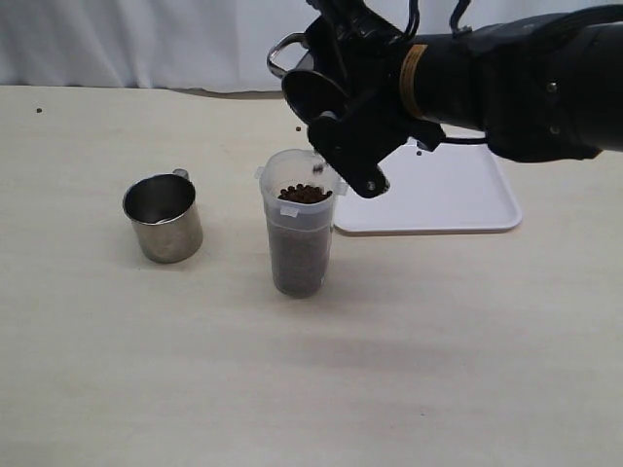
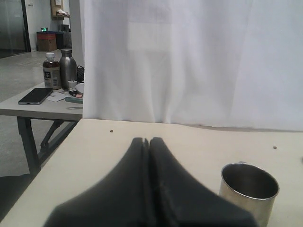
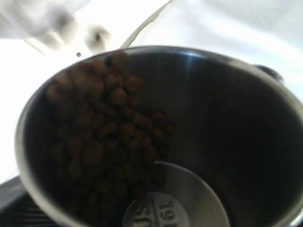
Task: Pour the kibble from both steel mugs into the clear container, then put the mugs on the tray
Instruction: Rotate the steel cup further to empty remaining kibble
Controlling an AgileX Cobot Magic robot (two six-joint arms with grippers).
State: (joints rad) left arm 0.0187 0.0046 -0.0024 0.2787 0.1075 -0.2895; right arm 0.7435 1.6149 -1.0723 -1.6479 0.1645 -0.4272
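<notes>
- Exterior view: the fingers [image 1: 355, 156] of the right gripper [image 1: 341, 117] are clamped on the raised mug [image 1: 304, 78]. It is tipped mouth-down above the clear container [image 1: 300, 258], with its loop handle pointing away from the gripper.
- Kibble [image 1: 304, 195] fills the container to clearly below the rim.
- The standing mug [image 1: 164, 219] sits upright on the table, well apart to the left. The white tray [image 1: 458, 199] lies behind the container and carries no mug.
- Left wrist view: the left gripper [image 2: 146, 141] has its fingers [image 2: 135, 189] pressed together on nothing. The standing mug [image 2: 248, 189] is near it, and no kibble shows in the visible part of its inside.
- Right wrist view: the inside of the raised mug [image 3: 227, 118] is seen close up. A bank of kibble [image 3: 104, 142] is heaped against the low side of its wall, and part of the base is bare.
- Judgement: the pour is partly done. With only some room left in the container, the tilt should increase slowly and the low lip should stay centred over the mouth, or pellets will spill onto the table.
</notes>
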